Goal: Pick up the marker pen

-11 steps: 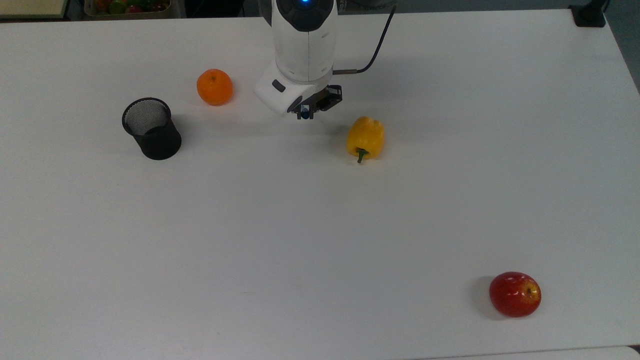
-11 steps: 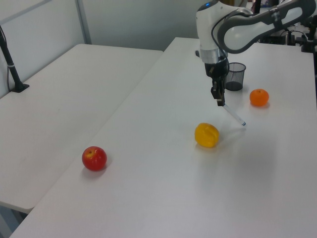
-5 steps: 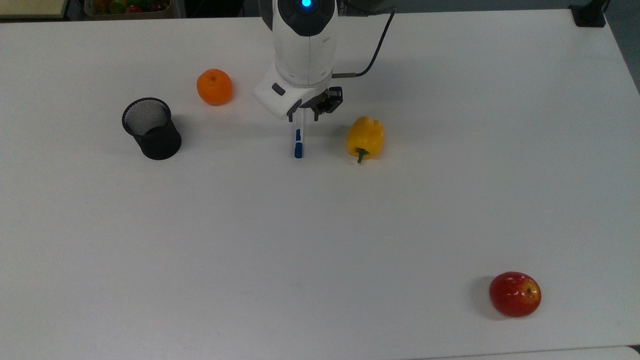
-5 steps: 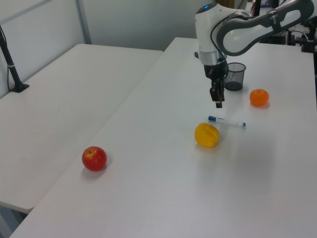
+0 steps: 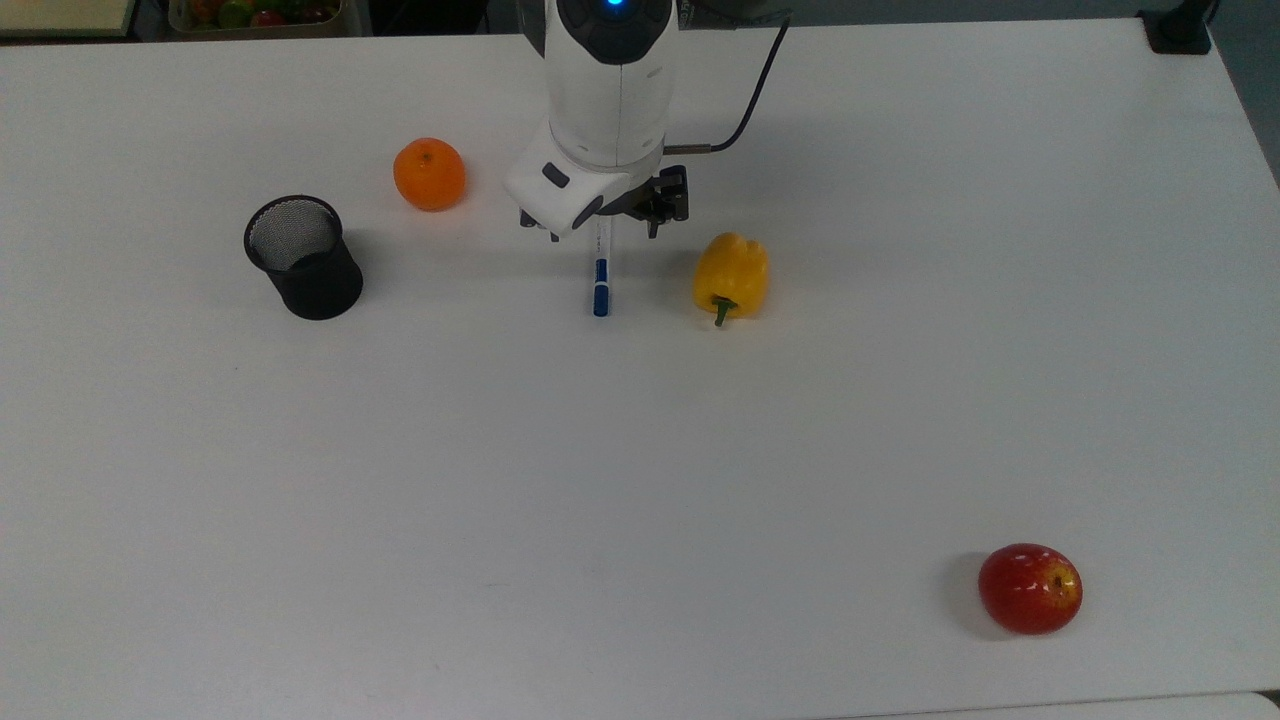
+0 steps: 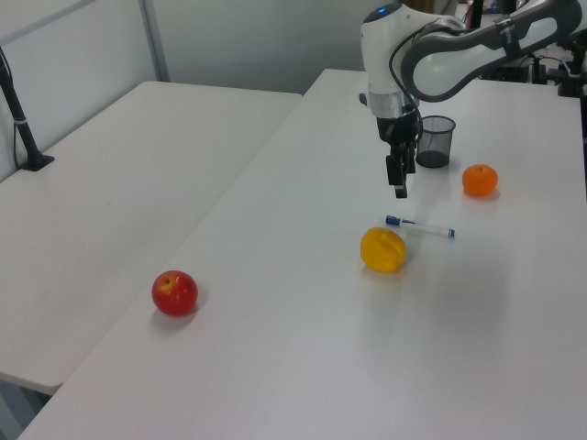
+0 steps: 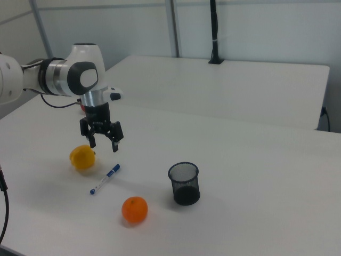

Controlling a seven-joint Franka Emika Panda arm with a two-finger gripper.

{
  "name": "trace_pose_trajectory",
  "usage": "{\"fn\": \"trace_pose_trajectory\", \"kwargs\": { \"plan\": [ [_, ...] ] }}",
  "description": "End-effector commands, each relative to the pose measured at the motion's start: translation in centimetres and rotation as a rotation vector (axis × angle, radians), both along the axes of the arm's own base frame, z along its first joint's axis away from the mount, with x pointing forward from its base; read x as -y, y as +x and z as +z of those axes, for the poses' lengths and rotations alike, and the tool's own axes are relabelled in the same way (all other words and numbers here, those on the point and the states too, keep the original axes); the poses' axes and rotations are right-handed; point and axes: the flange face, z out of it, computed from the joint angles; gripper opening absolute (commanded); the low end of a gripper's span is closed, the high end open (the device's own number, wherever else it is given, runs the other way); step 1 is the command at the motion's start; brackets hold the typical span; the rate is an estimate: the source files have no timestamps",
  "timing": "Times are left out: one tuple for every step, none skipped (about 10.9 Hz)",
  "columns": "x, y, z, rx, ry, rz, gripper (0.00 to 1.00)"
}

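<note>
White table [image 5: 640, 480] with a red apple [image 5: 1030, 588] nearest, well apart from the gripper. A marker pen [image 7: 104, 179] lies flat below the gripper [image 7: 103, 140], whose spread fingers hold nothing, with a yellow pepper [image 7: 82, 157] beside it. A mesh cup [image 7: 184, 183] sits farther off.

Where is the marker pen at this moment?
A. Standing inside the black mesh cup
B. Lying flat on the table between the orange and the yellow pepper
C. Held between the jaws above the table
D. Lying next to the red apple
B. The marker pen lies flat on the table, between the orange and the yellow pepper, under the open gripper.
</note>
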Motion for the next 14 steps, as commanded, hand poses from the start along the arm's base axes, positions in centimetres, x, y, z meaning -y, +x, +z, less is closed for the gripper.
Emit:
{"fn": "trace_pose_trajectory", "kwargs": {
  "plan": [
    [0.2, -0.7, 4.6, 0.069, -0.003, -0.006, 1.0],
    [0.6, -1.6, 7.0, 0.067, -0.006, -0.011, 1.0],
    [1.3, -2.6, 9.9, 0.085, -0.003, -0.022, 1.0],
    [2.0, -3.8, 12.7, 0.101, -0.006, -0.029, 1.0],
    [3.3, -5.1, 15.0, 0.098, -0.022, -0.042, 1.0],
    [4.8, -6.3, 17.0, 0.098, -0.034, -0.061, 1.0],
    [5.6, -7.2, 18.7, 0.118, -0.032, -0.066, 1.0],
    [6.3, -7.7, 19.7, 0.126, -0.033, -0.076, 1.0],
    [6.6, -8.1, 20.6, 0.141, -0.029, -0.081, 1.0],
    [7.1, -8.4, 21.2, 0.151, -0.028, -0.091, 1.0],
    [7.2, -8.4, 21.1, 0.15, -0.029, -0.1, 1.0],
    [7.3, -8.4, 21.2, 0.149, -0.028, -0.105, 1.0],
    [7.5, -8.5, 21.1, 0.138, -0.028, -0.109, 1.0],
    [7.6, -8.5, 21.1, 0.133, -0.026, -0.112, 1.0]
  ]
}}
